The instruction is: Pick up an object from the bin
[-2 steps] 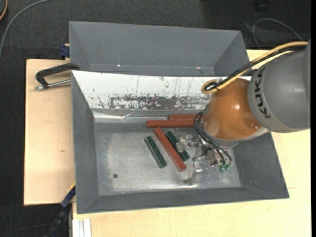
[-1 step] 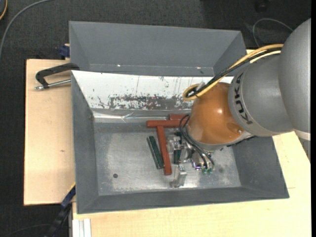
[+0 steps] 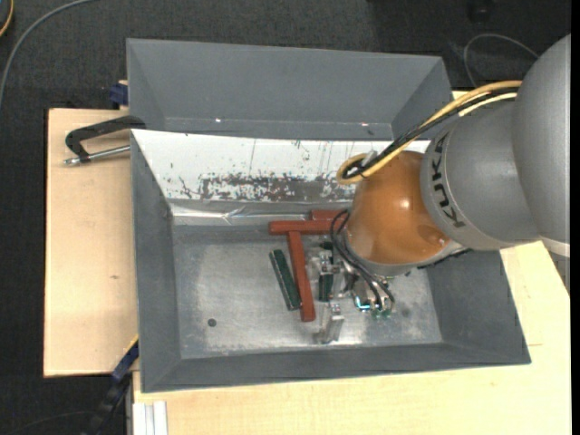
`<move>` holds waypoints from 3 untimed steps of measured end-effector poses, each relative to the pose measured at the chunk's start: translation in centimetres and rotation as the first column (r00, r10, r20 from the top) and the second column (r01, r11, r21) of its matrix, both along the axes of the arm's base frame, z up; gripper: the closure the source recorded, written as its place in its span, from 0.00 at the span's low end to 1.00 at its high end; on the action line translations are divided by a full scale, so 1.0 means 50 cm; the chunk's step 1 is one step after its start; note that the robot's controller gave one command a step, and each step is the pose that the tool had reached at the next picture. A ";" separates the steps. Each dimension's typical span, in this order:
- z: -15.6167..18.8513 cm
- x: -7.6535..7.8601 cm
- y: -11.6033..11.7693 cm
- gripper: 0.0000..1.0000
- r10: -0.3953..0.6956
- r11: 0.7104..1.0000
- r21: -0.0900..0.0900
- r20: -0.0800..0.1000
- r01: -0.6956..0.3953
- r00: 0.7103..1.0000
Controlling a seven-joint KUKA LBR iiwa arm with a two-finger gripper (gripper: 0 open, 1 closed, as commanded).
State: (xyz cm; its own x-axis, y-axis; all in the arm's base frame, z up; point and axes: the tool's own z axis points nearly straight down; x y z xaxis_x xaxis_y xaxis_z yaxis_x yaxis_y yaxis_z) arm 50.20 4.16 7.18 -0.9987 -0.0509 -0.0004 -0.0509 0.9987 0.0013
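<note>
1. Camera view: the grey metal bin [image 3: 181, 270] is taking up the middle. Its floor is lying mostly bare on the left half.
2. The arm is reaching in from the right. Its orange wrist cover [image 3: 394, 216] is hanging over the right half of the bin floor, with yellow and black cables [image 3: 426, 125] running along it.
3. The pincer [image 3: 328, 317] is pointing down below the orange cover, low over the floor, right of centre and toward the near wall.
4. How far the pincer is standing open, I cannot tell: the metal parts are blurring together. Nothing is showing as gripped in it.
5. The red-brown T-shaped piece [image 3: 303, 243] is lying flat at mid-floor. Its crossbar is sitting toward the far wall and its long stem is running toward the near wall.
6. The pincer is sitting just beside the lower end of that stem, on its right side. Whether they are touching, I cannot tell.
7. The dark green flat bar [image 3: 285, 279] is lying just left of the stem, roughly parallel to it and slightly tilted.
8. A small teal-and-white item [image 3: 376, 306] is showing just right of the pincer, under the edge of the wrist cover. Its kind is unclear.
9. A small dark speck [image 3: 211, 323] is lying alone on the left of the floor, well apart from everything else.
</note>
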 end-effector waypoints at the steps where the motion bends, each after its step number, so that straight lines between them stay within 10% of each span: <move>1: 0.040 0.068 0.211 0.00 0.457 0.889 0.001 0.010 -0.457 0.889; 2: 0.115 0.073 0.283 0.00 0.796 0.605 -0.004 0.010 -0.796 0.605; 3: 0.015 0.139 0.173 0.00 0.935 0.354 -0.004 0.002 -0.935 0.354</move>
State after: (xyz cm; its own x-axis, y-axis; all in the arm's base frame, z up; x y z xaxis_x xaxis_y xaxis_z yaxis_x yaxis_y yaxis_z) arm 57.13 12.79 7.94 -0.3058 -0.9521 -0.0025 -0.9521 0.3058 -0.0032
